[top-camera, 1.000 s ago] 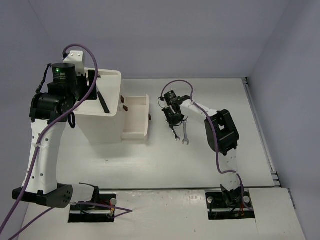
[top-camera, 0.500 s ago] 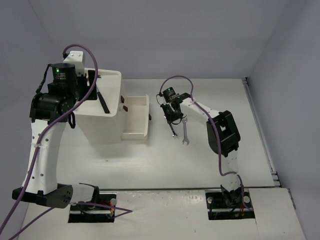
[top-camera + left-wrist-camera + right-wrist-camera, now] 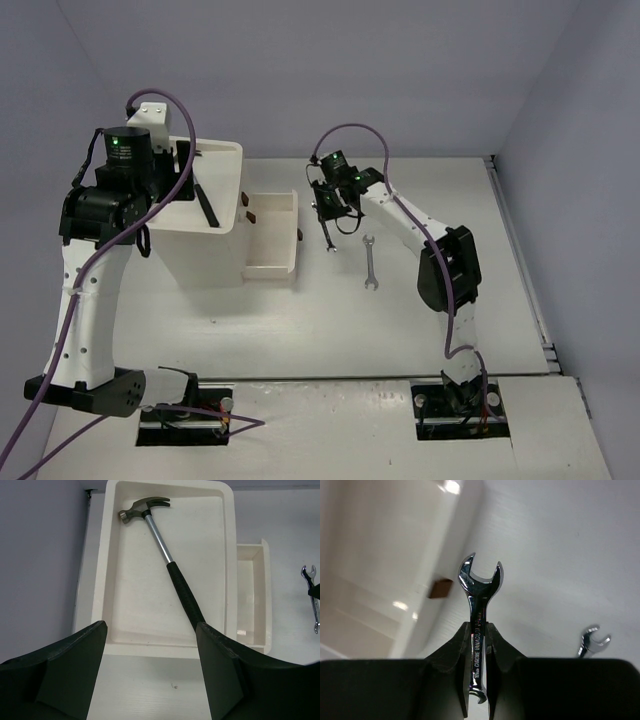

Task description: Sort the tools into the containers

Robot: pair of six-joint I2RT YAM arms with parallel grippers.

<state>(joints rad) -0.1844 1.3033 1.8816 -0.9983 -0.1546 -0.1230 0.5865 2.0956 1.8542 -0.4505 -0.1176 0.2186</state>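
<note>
Right end effector (image 3: 477,630) clamped on a small silver wrench (image 3: 480,592), up off the bench (image 3: 300,320)

Both fingers pinch the shank, and the open-ended head sticks out past my fingertips in the wrist view. I'm holding it just to the right of the pulled-out drawer (image 3: 270,240) of the white cabinet (image 3: 200,255), close to the drawer's dark-red handle (image 3: 301,234). A second wrench (image 3: 370,262) lies flat on the bench, further right and not touching mine. Left end effector (image 3: 150,627) is spread wide with nothing in it. It hovers over the cabinet's top tray (image 3: 111,555), where the black-handled hammer (image 3: 170,560) lies diagonally, its head up near a far corner.
</note>
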